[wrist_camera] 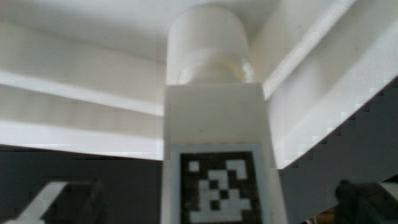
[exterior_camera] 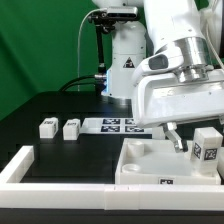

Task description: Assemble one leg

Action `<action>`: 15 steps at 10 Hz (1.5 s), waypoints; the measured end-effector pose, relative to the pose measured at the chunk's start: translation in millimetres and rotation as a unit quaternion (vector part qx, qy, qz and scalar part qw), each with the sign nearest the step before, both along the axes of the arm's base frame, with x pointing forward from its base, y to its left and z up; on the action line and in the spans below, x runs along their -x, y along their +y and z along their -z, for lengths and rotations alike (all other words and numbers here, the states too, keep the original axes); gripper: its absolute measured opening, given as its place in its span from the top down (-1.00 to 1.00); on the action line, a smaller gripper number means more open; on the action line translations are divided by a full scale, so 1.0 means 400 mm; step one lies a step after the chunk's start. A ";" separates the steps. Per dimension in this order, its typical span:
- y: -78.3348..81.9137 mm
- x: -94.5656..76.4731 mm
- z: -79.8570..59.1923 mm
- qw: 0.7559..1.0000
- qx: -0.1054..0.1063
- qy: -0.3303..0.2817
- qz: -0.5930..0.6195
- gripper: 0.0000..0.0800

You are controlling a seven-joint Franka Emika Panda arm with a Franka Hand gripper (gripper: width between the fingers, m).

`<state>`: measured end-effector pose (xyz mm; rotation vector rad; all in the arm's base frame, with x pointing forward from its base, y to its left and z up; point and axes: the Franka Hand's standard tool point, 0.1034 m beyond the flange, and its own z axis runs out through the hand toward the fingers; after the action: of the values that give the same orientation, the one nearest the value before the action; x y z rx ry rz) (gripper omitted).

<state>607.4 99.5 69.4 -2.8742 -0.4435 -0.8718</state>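
Note:
A white leg (exterior_camera: 207, 148) with a black-and-white tag stands upright on the white panel (exterior_camera: 150, 160), at the exterior view's right. My gripper (exterior_camera: 192, 146) hangs over it. A silver finger (exterior_camera: 178, 140) shows beside the leg. In the wrist view the leg (wrist_camera: 217, 120) runs away from the camera, tag toward me, with its rounded end against the panel (wrist_camera: 89, 90). The gripper (wrist_camera: 210, 215) sits astride the leg, and both fingertips (wrist_camera: 365, 200) stand apart from its sides, so it is open. Two more legs (exterior_camera: 47, 127) (exterior_camera: 72, 128) lie on the black table at the exterior view's left.
The marker board (exterior_camera: 120, 125) lies flat on the table behind the panel. A white rail (exterior_camera: 20, 165) borders the near and left sides of the work area. The arm's white body (exterior_camera: 180, 70) fills the upper right. A green curtain hangs behind.

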 end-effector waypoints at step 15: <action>0.011 -0.041 -0.065 0.963 -0.020 0.267 -0.015 -0.62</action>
<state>623.7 104.0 95.4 -2.8865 -0.3958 -0.0761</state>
